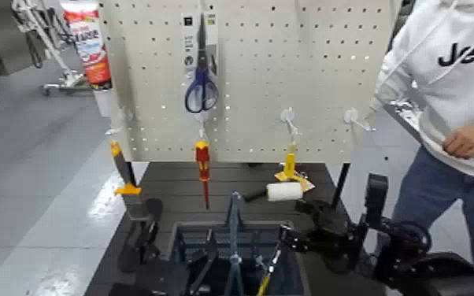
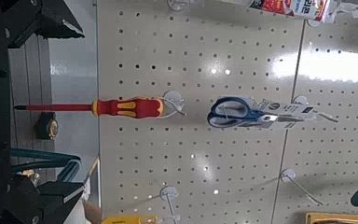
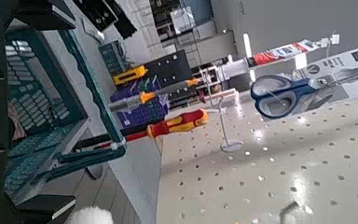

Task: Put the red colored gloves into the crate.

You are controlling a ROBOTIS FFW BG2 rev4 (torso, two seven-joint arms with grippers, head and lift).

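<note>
While right gripper [image 1: 289,236] hovers at crate [image 1: 201,227] right rim, jaws open, left gripper [image 1: 142,236] just left of crate, jaws likewise open.

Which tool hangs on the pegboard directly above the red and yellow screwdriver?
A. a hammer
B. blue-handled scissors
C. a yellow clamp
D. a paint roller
B: in the head view, the blue-handled scissors hang on the pegboard right above the red and yellow screwdriver, which hangs from a lower hook.
</note>
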